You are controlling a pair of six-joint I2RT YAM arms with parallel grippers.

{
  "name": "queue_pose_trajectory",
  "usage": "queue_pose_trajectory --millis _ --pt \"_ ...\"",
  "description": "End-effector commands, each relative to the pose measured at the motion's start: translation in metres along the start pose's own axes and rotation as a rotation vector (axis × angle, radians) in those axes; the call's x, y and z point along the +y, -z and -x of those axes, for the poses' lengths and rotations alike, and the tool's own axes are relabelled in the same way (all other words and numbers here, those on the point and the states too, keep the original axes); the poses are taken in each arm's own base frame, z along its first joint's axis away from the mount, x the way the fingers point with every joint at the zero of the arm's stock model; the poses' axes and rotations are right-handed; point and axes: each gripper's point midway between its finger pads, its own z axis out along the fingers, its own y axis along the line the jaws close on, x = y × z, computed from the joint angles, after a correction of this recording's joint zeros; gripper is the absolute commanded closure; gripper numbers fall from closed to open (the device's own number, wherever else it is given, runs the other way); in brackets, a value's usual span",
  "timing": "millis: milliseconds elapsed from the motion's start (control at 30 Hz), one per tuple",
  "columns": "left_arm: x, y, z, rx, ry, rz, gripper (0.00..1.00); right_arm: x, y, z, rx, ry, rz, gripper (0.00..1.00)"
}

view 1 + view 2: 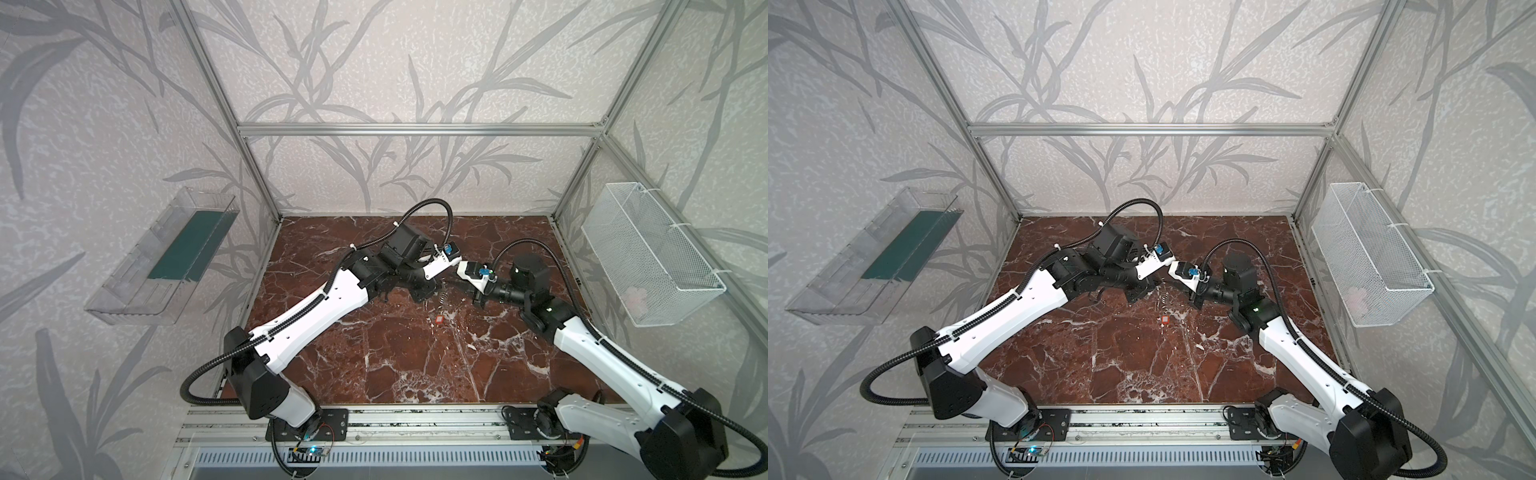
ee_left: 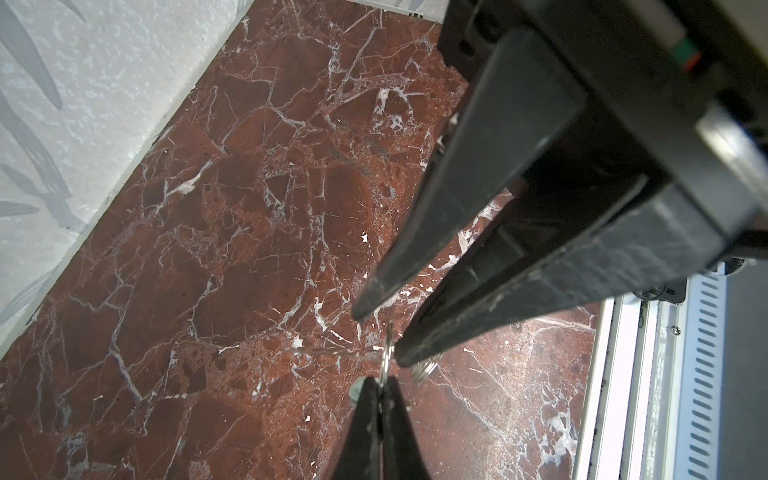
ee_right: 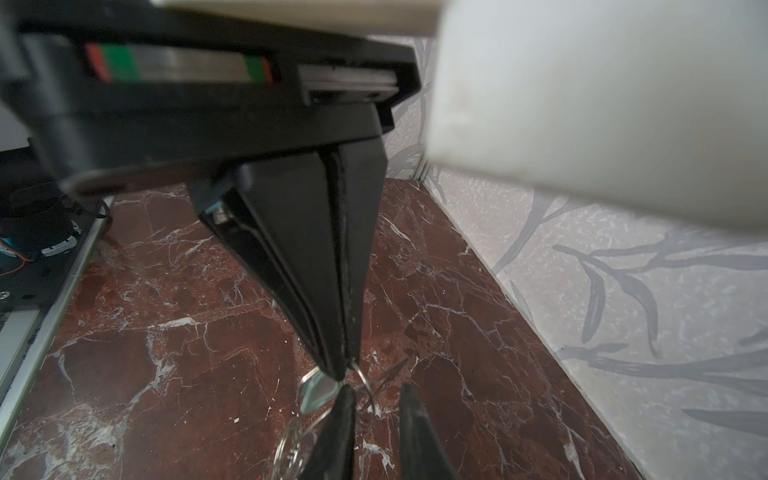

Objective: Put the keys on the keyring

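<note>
top views: overhead, whole table (image 1: 415,365) | wrist views: close, facing opposing jaws

Arms: left arm (image 1: 316,311) and right arm (image 1: 590,349) had white shells, black joint housings, small holes in rows.
Cables: black corrugated conduit (image 1: 434,201) ran outside each arm, white ties.
Bases: black plates (image 1: 334,424), screw heads at corners.
Wrist cams (image 1: 454,252): black boxes, white mounts, blue part (image 1: 448,248) on top.
Fingers (image 2: 478,199): black, long wedges, narrow tips.
Markings: red and green stripes (image 3: 116,62) on the black slide above them.
</note>
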Motion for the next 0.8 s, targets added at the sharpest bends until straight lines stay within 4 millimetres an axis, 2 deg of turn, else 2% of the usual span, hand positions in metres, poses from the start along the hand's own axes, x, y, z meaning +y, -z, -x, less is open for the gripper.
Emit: queue_pose_trajectory --millis 0,233,400,567,767 --pt "-0.003 0.008 0.018 -0.052 -0.038 -0.010 1.00 0.002 -0.001 0.011 -0.040 0.003 0.021 0.83" --pt "-0.004 0.011 0.023 -0.073 -0.051 -0.008 1.00 0.008 -0.005 0.010 -0.043 -0.017 0.057 0.99" --pt "-0.002 0.013 0.023 -0.085 -0.055 0.010 1.00 0.007 -0.003 0.012 -0.052 -0.033 0.043 1.00" --pt "0.006 0.016 0.021 -0.125 -0.025 0.052 0.78 0.003 0.000 0.016 -0.079 -0.046 0.010 1.00" --pt "0.017 0.028 0.018 -0.194 0.013 0.107 0.64 0.000 0.005 0.024 -0.125 -0.052 -0.021 1.00"
